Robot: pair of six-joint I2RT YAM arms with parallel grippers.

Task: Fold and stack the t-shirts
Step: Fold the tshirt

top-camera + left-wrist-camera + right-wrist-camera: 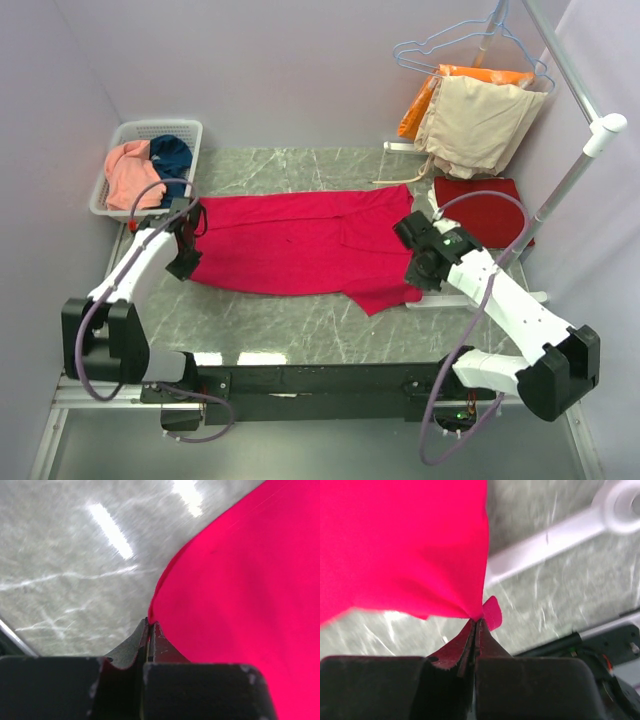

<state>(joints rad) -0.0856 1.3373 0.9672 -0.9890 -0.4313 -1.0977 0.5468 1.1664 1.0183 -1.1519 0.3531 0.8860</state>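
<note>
A bright crimson-red t-shirt [300, 245] lies spread across the middle of the marble table [300, 330]. My left gripper [185, 262] is shut on its left edge, and in the left wrist view the gripper [150, 624] pinches the hem of the crimson-red t-shirt [240, 580]. My right gripper [418, 275] is shut on the shirt's right corner. The right wrist view shows that gripper [479, 621] holding the bunched cloth of the t-shirt [410, 545] a little above the table. A darker red t-shirt [485, 210] lies folded at the back right. A salmon-pink t-shirt [130, 172] and a dark teal-blue t-shirt [172, 155] sit in the basket.
The white basket [160, 125] stands at the back left corner. Beige [480, 125] and orange [420, 105] garments hang on wire hangers at the back right. The rack's white pole [575, 175] slants beside my right arm, and its foot bar [545, 550] lies on the table.
</note>
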